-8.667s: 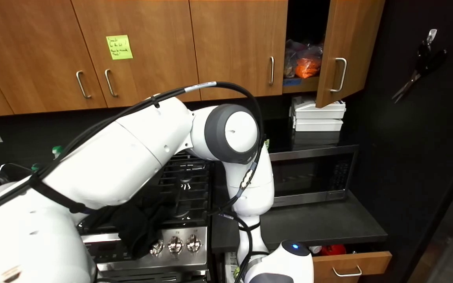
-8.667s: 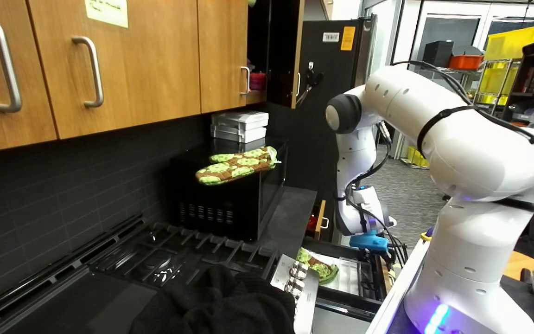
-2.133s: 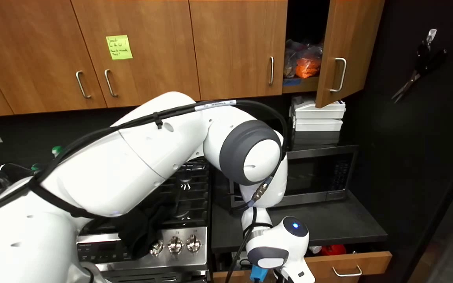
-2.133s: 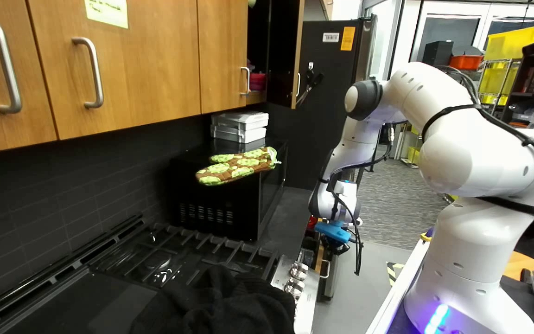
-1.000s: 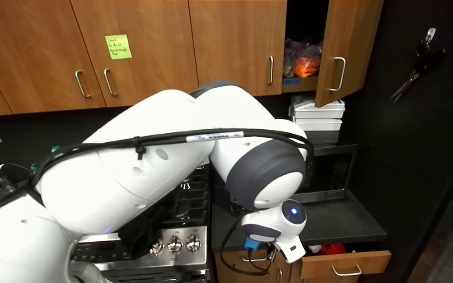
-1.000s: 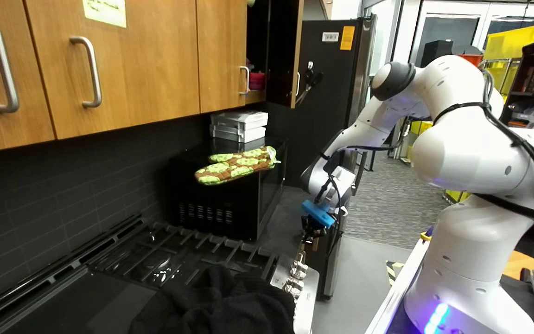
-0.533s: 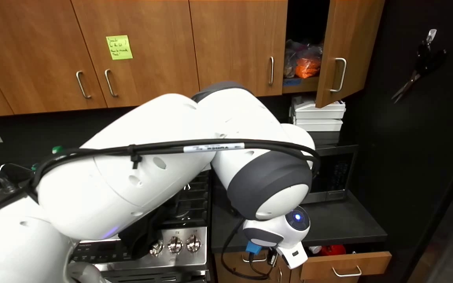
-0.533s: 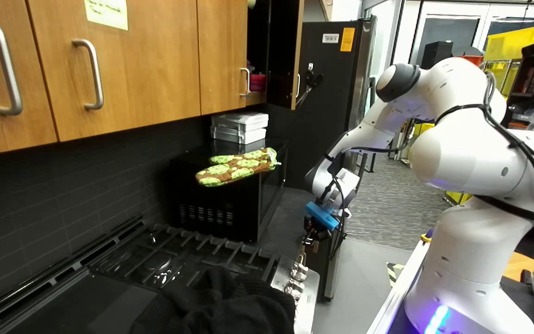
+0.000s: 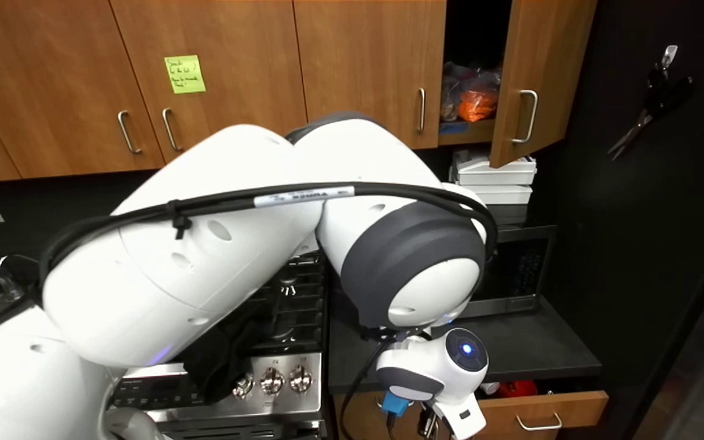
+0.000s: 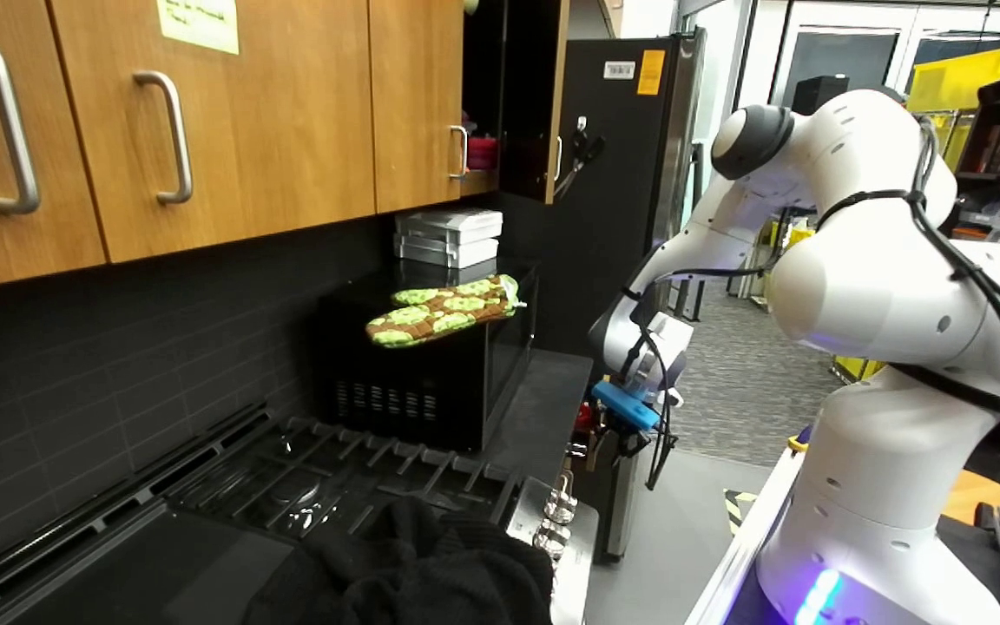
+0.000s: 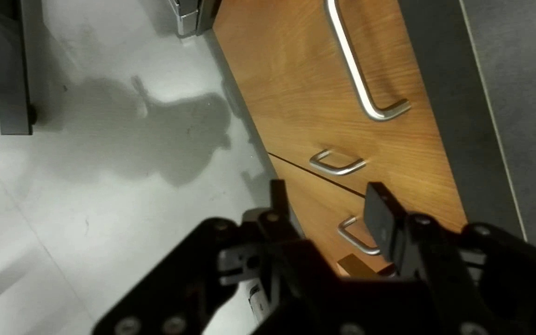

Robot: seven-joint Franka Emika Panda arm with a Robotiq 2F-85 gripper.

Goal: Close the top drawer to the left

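The top drawer [image 9: 364, 414] is pushed in under the counter edge, and its pale interior is hidden. In the wrist view its brown wood front [image 11: 393, 70] with a long silver handle [image 11: 354, 70] looks flush beside the dark counter edge. My gripper [image 11: 326, 195] is open, with nothing between its fingers. It hangs out in front of the cabinet fronts, apart from the drawer front. In an exterior view the gripper [image 10: 628, 438] shows below the blue wrist part, in front of the counter; its fingertips are hard to make out there.
A wider drawer [image 9: 584, 406] to the right stands open with a red item inside. The stove knobs [image 9: 272, 380] are left of the drawer. A microwave [image 9: 520, 269] stands on the counter [image 9: 541, 345]. An upper cabinet door [image 9: 544, 79] hangs open. Black cloth [image 10: 413, 564] covers part of the stove.
The top drawer was open with its contents showing, then partly in, and has been shut since about one second ago. My gripper has since backed away from its front and slightly lower.
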